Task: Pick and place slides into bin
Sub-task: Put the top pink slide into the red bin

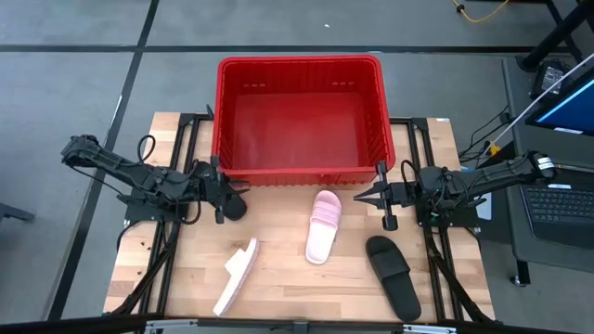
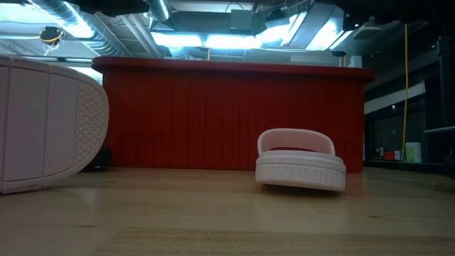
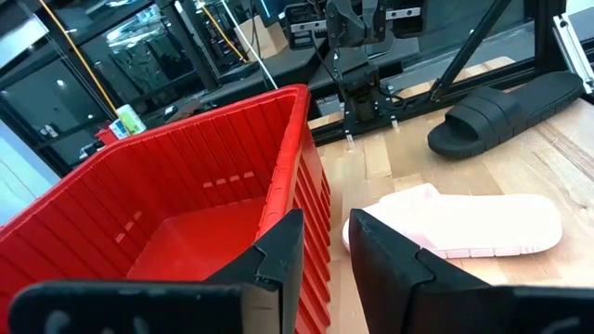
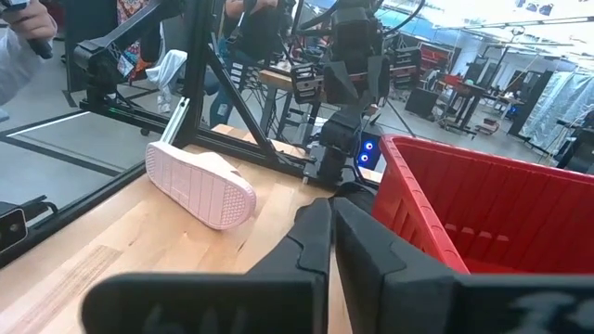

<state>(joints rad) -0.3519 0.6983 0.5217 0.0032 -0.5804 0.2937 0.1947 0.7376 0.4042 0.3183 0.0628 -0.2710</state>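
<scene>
The red bin (image 1: 299, 119) stands at the table's far middle, with nothing showing inside it. One pink slide (image 1: 324, 225) rests on its sole just in front of the bin. A second pink slide (image 1: 237, 276) stands on its side edge near the front left. A black slide (image 1: 393, 274) lies sole-down at the front right. My left gripper (image 3: 325, 223) hovers at the bin's near left corner, open a little, with nothing between its fingers. My right gripper (image 4: 331, 209) hovers at the near right corner, shut and empty. A dark rounded shape (image 1: 234, 205) sits under the left fingertips; what it is I cannot tell.
Black frame rails (image 1: 181, 176) run along both table sides under the arms. A laptop (image 1: 561, 199) sits off the table's right edge. There is bare wood (image 1: 288, 288) between the slides at the front.
</scene>
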